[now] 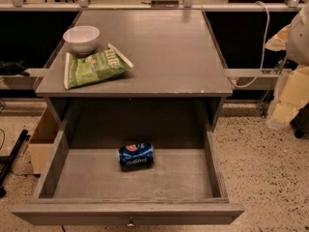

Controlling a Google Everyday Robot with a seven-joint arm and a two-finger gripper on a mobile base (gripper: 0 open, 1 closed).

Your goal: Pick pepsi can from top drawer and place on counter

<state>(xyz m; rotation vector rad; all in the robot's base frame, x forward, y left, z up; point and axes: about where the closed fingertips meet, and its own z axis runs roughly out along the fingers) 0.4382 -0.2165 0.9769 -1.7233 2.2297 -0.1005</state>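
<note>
The pepsi can (136, 155) lies on its side on the floor of the open top drawer (48, 173), a little left of the middle and toward the back. The drawer is pulled fully out, with its front panel and small knob (130, 223) at the bottom edge. The grey counter (169, 52) lies above and behind it. My gripper (288, 100) hangs at the far right edge, a pale cream shape under the white arm (301, 33). It is well to the right of the drawer and the can and touches neither.
A white bowl (81, 38) and a green chip bag (94, 67) sit on the counter's left front part. A white cable (263, 42) hangs at the right. A wooden box (42, 139) stands on the floor left of the drawer.
</note>
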